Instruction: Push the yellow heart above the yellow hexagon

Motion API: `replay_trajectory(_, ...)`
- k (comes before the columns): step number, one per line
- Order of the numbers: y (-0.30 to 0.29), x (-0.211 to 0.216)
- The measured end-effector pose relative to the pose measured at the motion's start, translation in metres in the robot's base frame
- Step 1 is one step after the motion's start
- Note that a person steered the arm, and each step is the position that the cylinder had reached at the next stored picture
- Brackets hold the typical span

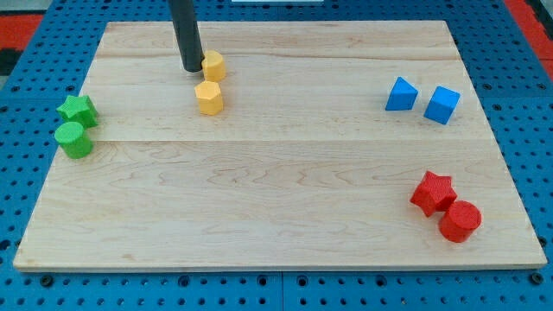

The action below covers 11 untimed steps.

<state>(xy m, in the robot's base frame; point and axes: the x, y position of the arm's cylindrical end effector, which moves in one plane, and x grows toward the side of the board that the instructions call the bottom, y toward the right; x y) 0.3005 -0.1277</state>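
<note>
The yellow heart (213,66) sits near the view's top left of centre on the wooden board (276,173). The yellow hexagon (209,98) lies just below it, a small gap between them. My tip (191,68) stands right against the heart's left side, level with it and above-left of the hexagon. The dark rod rises from there out of the view's top.
A green star (78,110) and a green cylinder (73,139) sit at the left edge. Two blue blocks (401,94) (442,104) lie at the upper right. A red star (432,192) and a red cylinder (460,220) sit at the lower right.
</note>
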Motion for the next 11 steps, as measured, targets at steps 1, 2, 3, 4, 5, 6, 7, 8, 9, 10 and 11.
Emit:
replay_trajectory(1,0.007,0.005)
replay_trajectory(2,0.006,0.004)
replay_trajectory(3,-0.008,-0.02)
replay_trajectory(4,-0.003,-0.033)
replay_trajectory(5,0.023,-0.034)
replay_trajectory(6,0.043,-0.031)
replay_trajectory(7,0.044,-0.013)
replay_trajectory(8,0.044,0.005)
replay_trajectory(9,0.041,-0.005)
replay_trajectory(10,0.002,-0.033)
replay_trajectory(11,-0.055,-0.048)
